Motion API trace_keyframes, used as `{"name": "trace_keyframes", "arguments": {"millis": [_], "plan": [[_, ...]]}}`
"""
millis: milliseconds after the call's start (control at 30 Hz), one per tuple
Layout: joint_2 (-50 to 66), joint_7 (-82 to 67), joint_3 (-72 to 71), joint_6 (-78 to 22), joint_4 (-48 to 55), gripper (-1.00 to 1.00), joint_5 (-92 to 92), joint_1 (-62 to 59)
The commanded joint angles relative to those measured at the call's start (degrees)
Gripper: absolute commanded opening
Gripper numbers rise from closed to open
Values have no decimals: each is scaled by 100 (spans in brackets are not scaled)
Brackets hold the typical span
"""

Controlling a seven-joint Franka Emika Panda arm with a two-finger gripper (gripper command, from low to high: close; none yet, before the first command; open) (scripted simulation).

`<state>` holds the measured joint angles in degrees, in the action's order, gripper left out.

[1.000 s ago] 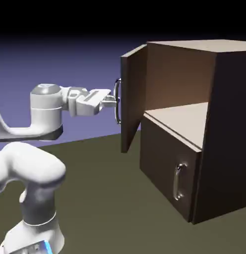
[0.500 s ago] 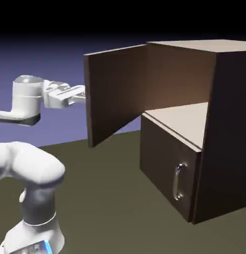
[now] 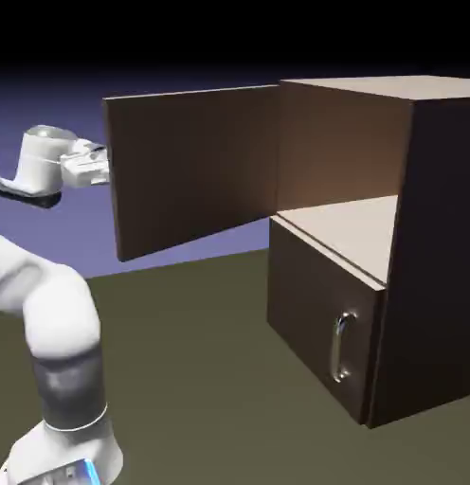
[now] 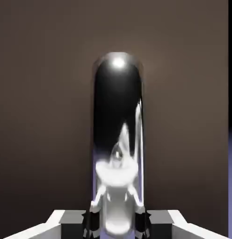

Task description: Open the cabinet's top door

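The dark brown cabinet (image 3: 438, 256) stands at the exterior view's right. Its top door (image 3: 196, 166) is swung wide open, with the inner face turned toward the camera. The pale beige interior (image 3: 357, 227) lies exposed. My gripper (image 3: 99, 169) reaches in behind the door's free left edge, where the panel hides its fingertips and the handle. In the hand view the long silver bar handle (image 4: 118, 130) fills the middle against the door's brown face. My gripper (image 4: 118, 220) is shut on it, one dark finger pad (image 4: 93, 220) on each side.
The shorter lower door (image 3: 319, 317) is closed, its small silver handle (image 3: 341, 347) facing front. The arm's white base and elbow (image 3: 59, 322) stand at the lower left on the dark table (image 3: 201, 379).
The top door has swung from nearly edge-on to wide open. My gripper has moved toward the exterior view's left, keeping hold of the handle.
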<state>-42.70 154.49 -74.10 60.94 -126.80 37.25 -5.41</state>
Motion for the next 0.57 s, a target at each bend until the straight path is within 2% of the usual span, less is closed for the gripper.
{"name": "trace_keyframes", "arguments": {"millis": [0,533], "plan": [[9,-4,-166,-106,161,-100,-57,-209],[-844,-681,-2085,-1564,2860,-100,-801,-3320]]}}
